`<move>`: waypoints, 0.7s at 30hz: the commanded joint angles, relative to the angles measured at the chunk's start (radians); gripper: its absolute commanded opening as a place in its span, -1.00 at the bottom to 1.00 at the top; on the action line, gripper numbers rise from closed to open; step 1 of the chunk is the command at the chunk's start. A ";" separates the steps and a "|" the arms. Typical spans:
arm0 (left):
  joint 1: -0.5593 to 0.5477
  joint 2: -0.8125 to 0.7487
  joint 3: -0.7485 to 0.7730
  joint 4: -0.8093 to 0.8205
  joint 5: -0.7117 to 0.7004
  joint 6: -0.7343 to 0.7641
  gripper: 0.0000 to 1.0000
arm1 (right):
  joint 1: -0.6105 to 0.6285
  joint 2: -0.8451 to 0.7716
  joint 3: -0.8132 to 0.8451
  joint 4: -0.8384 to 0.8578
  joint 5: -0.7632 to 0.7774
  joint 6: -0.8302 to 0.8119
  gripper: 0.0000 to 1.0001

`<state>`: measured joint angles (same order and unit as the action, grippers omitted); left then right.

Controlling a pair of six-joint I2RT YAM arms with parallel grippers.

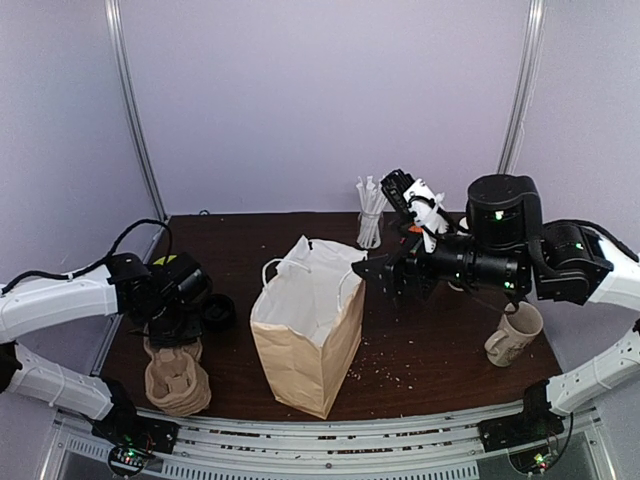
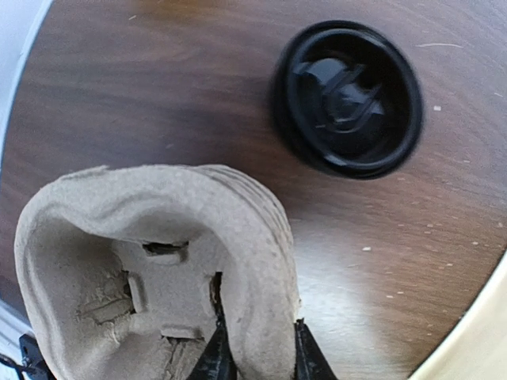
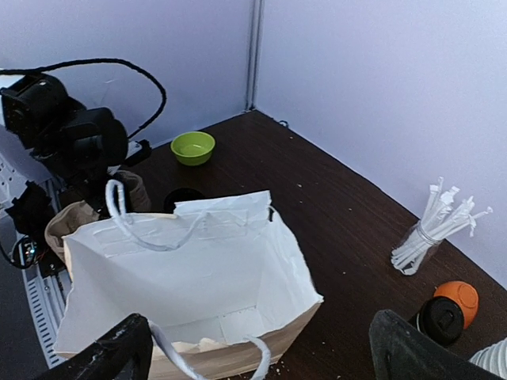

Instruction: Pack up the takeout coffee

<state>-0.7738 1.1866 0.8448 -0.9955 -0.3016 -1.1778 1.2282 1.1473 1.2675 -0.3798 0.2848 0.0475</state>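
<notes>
Two robot arms are seen at a dark brown wooden table [image 1: 420, 360]. A tall brown paper bag with a white lining and white handles [image 1: 305, 340] is stood upright and open at the centre. The right gripper [image 3: 265, 350] is held by the bag's open top, its fingers spread wide with nothing between them. At the table's left front, a beige moulded-pulp cup carrier [image 2: 158, 237] is pinched by its wall between the fingers of the left gripper [image 2: 261, 360]. A low, round black plastic object is stood on the table just beside the carrier, outside the bag. A cream ceramic mug [image 1: 513, 335] is placed at the right, and a clear glass of white straws [image 1: 370, 215] at the back.
</notes>
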 commanded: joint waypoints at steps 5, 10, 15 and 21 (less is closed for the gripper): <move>-0.088 0.094 0.084 0.140 0.020 0.032 -0.97 | -0.218 0.030 0.112 -0.182 0.077 0.219 0.96; -0.151 0.191 0.141 0.160 -0.001 0.037 -0.97 | -0.329 0.041 0.125 -0.173 -0.045 0.292 0.96; -0.159 0.239 0.153 0.225 0.006 0.057 -0.98 | -0.395 0.124 0.192 -0.216 -0.188 0.315 0.97; -0.160 0.281 0.152 0.275 -0.004 0.084 -0.98 | -0.427 0.263 0.296 -0.294 -0.347 0.289 0.91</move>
<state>-0.9314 1.4357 0.9878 -0.8597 -0.3122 -1.1145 0.8150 1.3407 1.4990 -0.5991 0.0837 0.3401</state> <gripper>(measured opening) 0.182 0.969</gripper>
